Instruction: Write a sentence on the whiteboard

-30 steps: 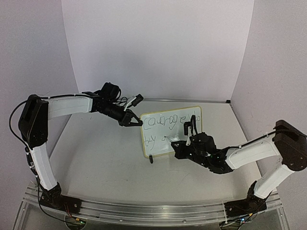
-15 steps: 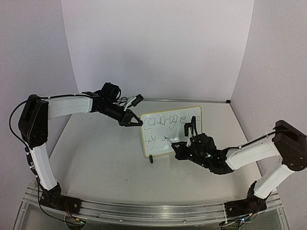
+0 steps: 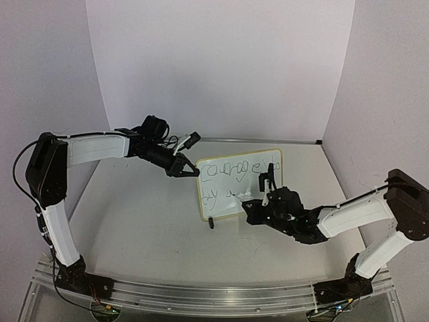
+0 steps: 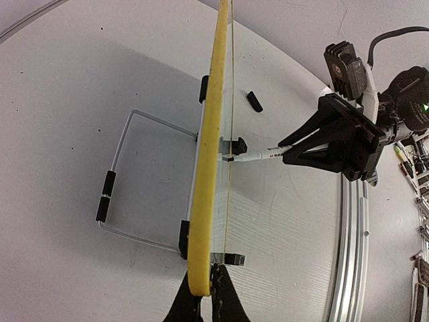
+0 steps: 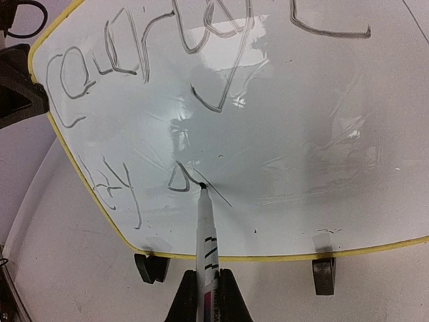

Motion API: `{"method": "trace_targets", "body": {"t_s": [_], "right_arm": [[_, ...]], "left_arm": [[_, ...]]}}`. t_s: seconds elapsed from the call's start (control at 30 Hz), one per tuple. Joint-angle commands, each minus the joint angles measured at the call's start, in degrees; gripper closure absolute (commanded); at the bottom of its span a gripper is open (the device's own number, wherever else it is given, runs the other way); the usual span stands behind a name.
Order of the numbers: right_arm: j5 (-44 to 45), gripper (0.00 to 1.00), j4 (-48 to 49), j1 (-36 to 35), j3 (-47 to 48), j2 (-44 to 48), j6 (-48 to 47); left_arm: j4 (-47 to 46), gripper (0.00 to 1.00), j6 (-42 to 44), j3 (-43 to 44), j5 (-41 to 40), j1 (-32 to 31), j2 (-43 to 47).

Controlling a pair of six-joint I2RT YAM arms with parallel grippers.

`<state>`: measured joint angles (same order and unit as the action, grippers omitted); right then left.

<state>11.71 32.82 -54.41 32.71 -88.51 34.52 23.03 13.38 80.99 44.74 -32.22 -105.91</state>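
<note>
Top external view: the small glossy white whiteboard with a thin yellow rim (image 3: pixel 222 205) stands upright near the middle of the white table (image 3: pixel 134 221), and it hasn't budged since a second ago. The left gripper (image 3: pixel 194 170) still clamps the board's left edge near the top corner, jaws pressed onto the yellow rim. The right gripper (image 3: pixel 249 204) pinches a slim white marker with a black tip (image 5: pixel 205 231), and the tip touches the board low down, just right of "try". Over the last second the right wrist has slid a touch right and nearer. The dark handwritten sentence (image 3: pixel 234 171) has gained a fresh stroke on its second line. The top line reads roughly "courage to".
</note>
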Motion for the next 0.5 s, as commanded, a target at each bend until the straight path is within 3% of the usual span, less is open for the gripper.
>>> {"method": "trace_targets", "body": {"t_s": [0.0,0.2,0.47], "right_arm": [[3.58,1.00,-2.26,0.70,-0.86,3.76,-0.61],[3.67,1.00,-2.50,0.75,-1.06,7.33,-1.54],[3.19,1.00,-1.62,0.74,0.01,4.28,-1.65]], "left_arm": [[0.08,1.00,4.86,0.04,-6.24,-0.21,1.03],[0.08,1.00,4.89,0.04,-6.16,-0.30,1.15],[0.07,1.00,4.82,0.04,-6.24,-0.41,1.16]]}}
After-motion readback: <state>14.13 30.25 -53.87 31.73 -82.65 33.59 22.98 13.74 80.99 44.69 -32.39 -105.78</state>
